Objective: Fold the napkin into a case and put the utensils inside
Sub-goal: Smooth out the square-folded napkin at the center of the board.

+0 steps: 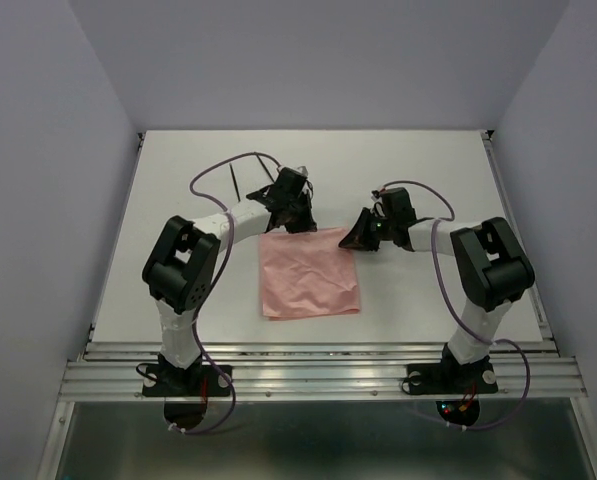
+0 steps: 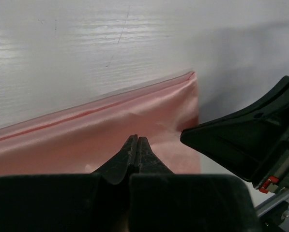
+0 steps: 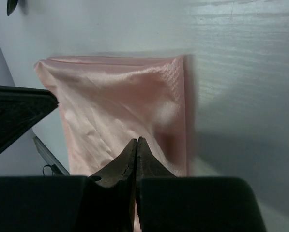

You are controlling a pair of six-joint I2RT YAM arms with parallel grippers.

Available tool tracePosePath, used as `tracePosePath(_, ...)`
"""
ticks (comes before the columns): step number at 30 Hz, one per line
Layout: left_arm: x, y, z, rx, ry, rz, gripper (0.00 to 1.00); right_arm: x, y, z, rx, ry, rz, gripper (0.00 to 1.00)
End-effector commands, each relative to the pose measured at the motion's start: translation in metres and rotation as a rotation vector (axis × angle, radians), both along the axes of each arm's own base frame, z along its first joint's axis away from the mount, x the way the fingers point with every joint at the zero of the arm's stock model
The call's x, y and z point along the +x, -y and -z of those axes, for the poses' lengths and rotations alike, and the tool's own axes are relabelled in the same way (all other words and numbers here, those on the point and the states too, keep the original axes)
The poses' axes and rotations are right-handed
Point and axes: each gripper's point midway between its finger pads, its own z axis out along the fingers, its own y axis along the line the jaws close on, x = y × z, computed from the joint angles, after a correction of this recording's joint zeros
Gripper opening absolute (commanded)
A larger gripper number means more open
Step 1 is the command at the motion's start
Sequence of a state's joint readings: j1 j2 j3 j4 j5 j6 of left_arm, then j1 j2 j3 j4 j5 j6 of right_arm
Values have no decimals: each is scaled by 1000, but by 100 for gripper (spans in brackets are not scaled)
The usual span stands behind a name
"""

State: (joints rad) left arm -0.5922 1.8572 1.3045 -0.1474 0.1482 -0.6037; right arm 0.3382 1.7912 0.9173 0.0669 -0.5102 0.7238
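My left hand (image 1: 296, 218) sits at the middle of the napkin's far edge and my right hand (image 1: 362, 237) at the far right corner, the two near each other along the cloth's far edge. The napkin lies flat on the white bench (image 1: 428, 170), a pale pink, roughly square sheet with light wrinkles, between my two arms. From my left wrist I see my fingers (image 2: 129, 150) pressed together with no gap, their tips low over the pink cloth just inside its far hem, which runs as a darker red line toward the corner; my right hand shows there as a black wedge just past that corner. From my right wrist the fingers (image 3: 129, 152) are likewise closed tight, tips down at the cloth near its side edge, and the fabric puckers a little and throws a shadow beside them. Both hands are shut, but the cloth is so thin that I cannot tell whether either has a fold pinched between its tips or merely rests on it. Beyond my left arm, well apart from the napkin, two slim black shapes show against the bench, too small to tell what they are
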Motion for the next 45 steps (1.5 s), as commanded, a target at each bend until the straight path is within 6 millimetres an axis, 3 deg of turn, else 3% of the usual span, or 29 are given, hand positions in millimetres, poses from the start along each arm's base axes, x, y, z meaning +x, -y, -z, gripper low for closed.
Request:
tracePosePath(1, 13, 9, 9, -29, -13, 9, 0, 18, -11, -14, 100, 57, -32, 2)
tracePosePath(8, 14, 10, 49, 23, -77, 15, 0, 1, -7, 9, 119, 17, -52, 2)
tracePosePath(12, 6, 1, 70, 63, -118, -7, 0, -23, -7, 21, 144, -12, -105, 1)
tracePosePath(18, -4, -9, 87, 91, -159, -37, 0, -54, -4, 22, 164, -18, -181, 1)
tracePosePath(30, -5, -18, 98, 125, -174, -66, 0, -124, 12, 26, 189, -96, -242, 1)
tracePosePath(35, -4, -17, 99, 126, -175, -66, 0, -141, 16, 27, 164, -115, -273, 2)
tracePosePath(45, -4, -18, 101, 125, -182, -70, 0, -174, 29, 49, 7, -238, -286, 2)
